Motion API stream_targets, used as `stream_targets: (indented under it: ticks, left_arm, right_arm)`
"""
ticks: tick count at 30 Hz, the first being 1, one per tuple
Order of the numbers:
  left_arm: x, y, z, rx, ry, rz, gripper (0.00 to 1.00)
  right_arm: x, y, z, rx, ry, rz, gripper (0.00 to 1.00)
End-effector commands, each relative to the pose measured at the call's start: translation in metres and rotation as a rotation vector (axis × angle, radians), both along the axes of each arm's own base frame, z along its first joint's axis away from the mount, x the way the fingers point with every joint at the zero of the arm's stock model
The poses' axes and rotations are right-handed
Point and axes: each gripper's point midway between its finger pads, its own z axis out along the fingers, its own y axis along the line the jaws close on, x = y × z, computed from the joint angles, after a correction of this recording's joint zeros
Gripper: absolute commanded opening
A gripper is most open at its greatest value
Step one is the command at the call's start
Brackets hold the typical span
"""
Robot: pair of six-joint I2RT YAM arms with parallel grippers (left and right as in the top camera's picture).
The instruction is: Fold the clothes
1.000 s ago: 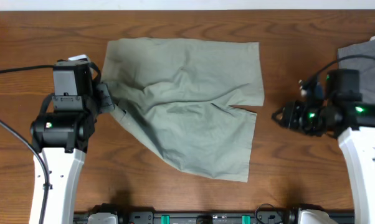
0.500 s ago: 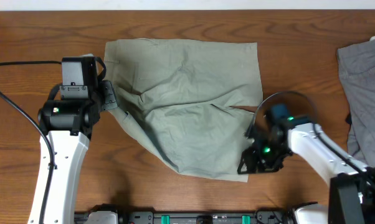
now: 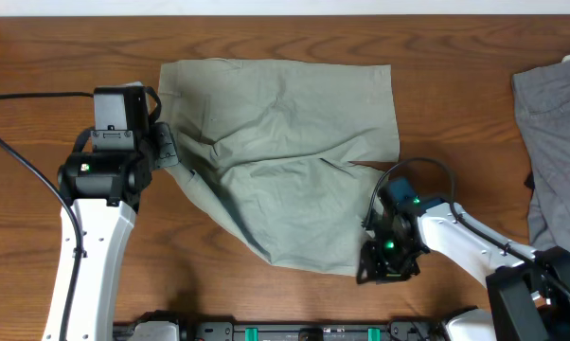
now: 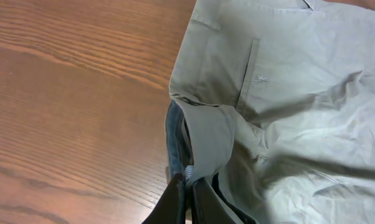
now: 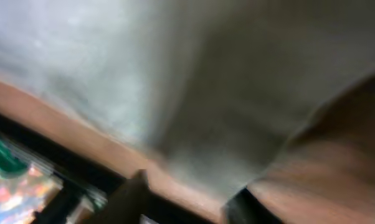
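Khaki-green cloth sits pinched in the left end effector: its two fingers are pressed together on a folded-over piece of the waistband edge of the shorts, at the garment's left side. The right end effector is down at the hem corner of the near leg, at the cloth's lower right edge. Its wrist view is smeared by blur, but its fingers are partly open and closing; I cannot tell whether they hold fabric. One pair of shorts lies wrinkled in the middle of the wooden counter, pocket seam facing up. One darker grey garment, possibly more, lies at the counter's right edge, well apart from the shorts.
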Motion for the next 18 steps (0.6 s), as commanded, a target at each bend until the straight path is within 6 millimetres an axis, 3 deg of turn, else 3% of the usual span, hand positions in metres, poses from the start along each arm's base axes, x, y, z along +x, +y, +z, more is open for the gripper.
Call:
stream_targets:
  ticks: [1, 4, 13, 18]
  left_arm:
    - [0.003, 0.003, 0.008, 0.010, -0.020, 0.006, 0.06]
    - [0.003, 0.003, 0.008, 0.010, -0.020, 0.006, 0.06]
    - [0.003, 0.003, 0.008, 0.010, -0.020, 0.006, 0.06]
    - [0.003, 0.003, 0.008, 0.010, -0.020, 0.006, 0.06]
  right_arm:
    - [0.007, -0.008, -0.008, -0.098, -0.012, -0.082, 0.25]
    - [0.013, -0.007, -0.009, -0.101, -0.026, -0.108, 0.24]
    - [0.025, -0.002, -0.005, -0.083, -0.064, -0.120, 0.03]
    - [0.039, 0.004, 0.009, -0.050, -0.133, -0.124, 0.01]
